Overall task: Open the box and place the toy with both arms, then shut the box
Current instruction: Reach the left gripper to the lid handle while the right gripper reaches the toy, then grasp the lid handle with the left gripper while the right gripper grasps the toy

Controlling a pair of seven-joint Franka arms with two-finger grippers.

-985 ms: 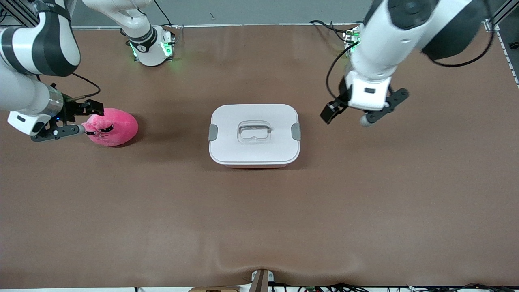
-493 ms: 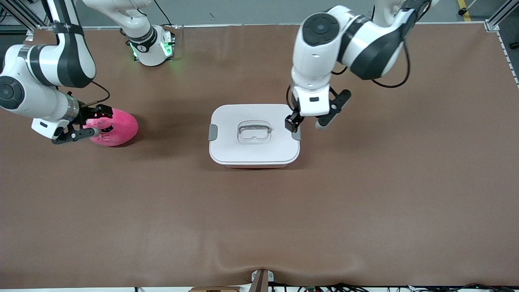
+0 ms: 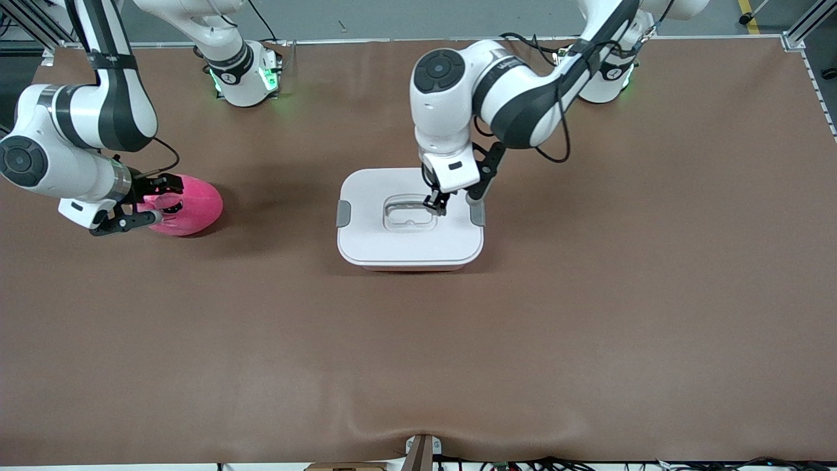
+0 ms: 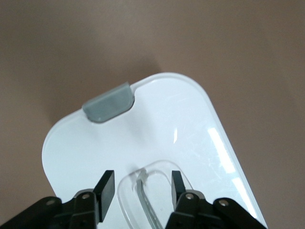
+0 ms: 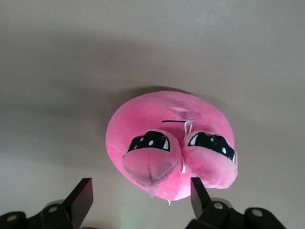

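Front view: box (image 3: 410, 242) shut on counter (image 3: 588, 327).
Left pincer (image 4: 142, 183): spread, above lid handle (image 4: 143, 193).
Right pincer (image 5: 141, 193): spread above toy (image 5: 167, 138).

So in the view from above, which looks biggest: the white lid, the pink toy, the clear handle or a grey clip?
1. White lid
2. Pink toy
3. Clear handle
4. Grey clip

All rest at about table level, so the order holds.

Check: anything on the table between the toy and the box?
Nothing: the front view shows only bare brown table between the toy and the box.
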